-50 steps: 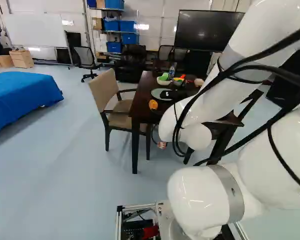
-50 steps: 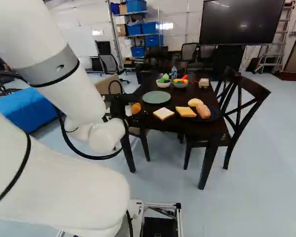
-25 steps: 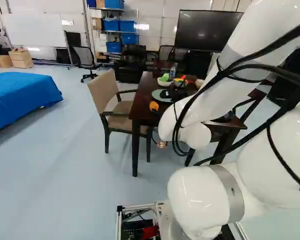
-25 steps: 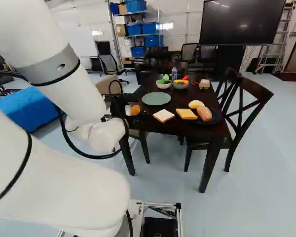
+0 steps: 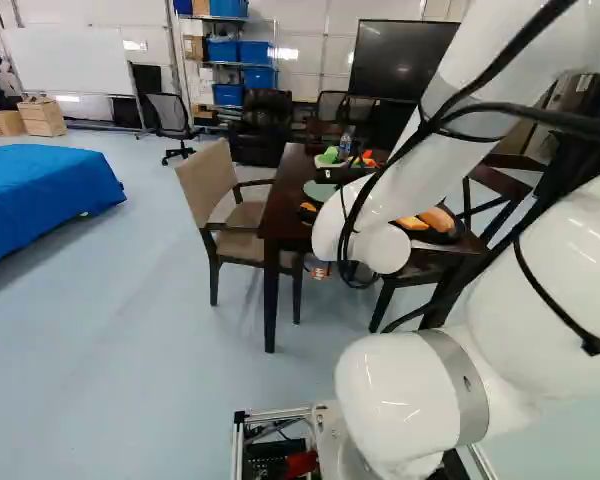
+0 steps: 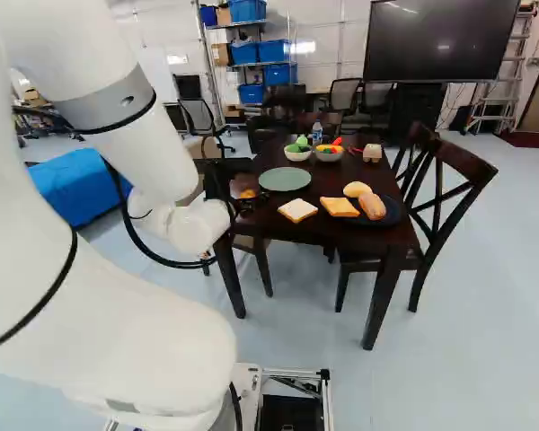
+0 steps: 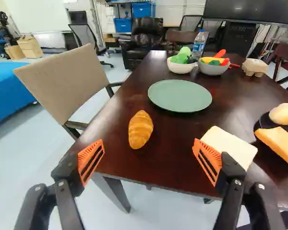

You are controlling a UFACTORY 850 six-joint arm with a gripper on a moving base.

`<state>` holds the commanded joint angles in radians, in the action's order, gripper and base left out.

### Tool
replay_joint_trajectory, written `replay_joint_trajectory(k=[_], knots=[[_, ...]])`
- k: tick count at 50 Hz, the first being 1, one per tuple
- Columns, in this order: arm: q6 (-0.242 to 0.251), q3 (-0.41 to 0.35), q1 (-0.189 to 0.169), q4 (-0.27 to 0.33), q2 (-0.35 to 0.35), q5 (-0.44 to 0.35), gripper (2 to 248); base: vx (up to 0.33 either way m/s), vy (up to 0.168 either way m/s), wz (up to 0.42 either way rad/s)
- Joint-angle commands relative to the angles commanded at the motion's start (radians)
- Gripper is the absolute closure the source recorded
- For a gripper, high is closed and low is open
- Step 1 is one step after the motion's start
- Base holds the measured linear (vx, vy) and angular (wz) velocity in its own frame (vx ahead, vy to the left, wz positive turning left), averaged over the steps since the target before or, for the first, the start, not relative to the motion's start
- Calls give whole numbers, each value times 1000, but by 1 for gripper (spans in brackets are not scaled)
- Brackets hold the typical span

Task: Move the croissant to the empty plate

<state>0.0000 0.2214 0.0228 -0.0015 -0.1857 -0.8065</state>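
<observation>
The black gripper [image 6: 223,187] is over the table's near left corner in the right base view. In the wrist view the gripper [image 7: 150,160] stands wide open, nothing between its orange pads. The golden croissant [image 7: 140,129] lies on the bare tabletop just ahead of the gap between the fingers; in the right base view the gripper partly covers it. Beyond it and to one side, the green plate [image 7: 179,96] is empty. The plate [image 6: 285,179] shows whole in the right base view.
White bread [image 7: 230,146] lies on the dark table [image 6: 305,220] beside one finger. Near it are an orange-yellow slice [image 6: 339,206] and a dark plate [image 6: 394,212] with rolls. Two bowls [image 6: 297,155] and a bottle stand farther back. A beige chair [image 5: 208,185] flanks the table.
The base has edged forward, shifting the near furniture slightly. Against its foot joint, the arm has swung leftward in the left base view and tilted. The croissant has not shifted on the table.
</observation>
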Motion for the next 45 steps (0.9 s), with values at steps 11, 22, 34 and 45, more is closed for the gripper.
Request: replay_joint_trajectory(k=[11, 22, 34, 45], knots=[[0, 57, 18, -3, 31, 61, 3, 0, 0, 0], [0, 113, 22, -15, 61, 94, 3, 0, 0, 0], [0, 175, 21, -33, 94, 129, 3, 0, 0, 0], [0, 231, 22, -35, 124, 203, 3, 0, 0, 0]])
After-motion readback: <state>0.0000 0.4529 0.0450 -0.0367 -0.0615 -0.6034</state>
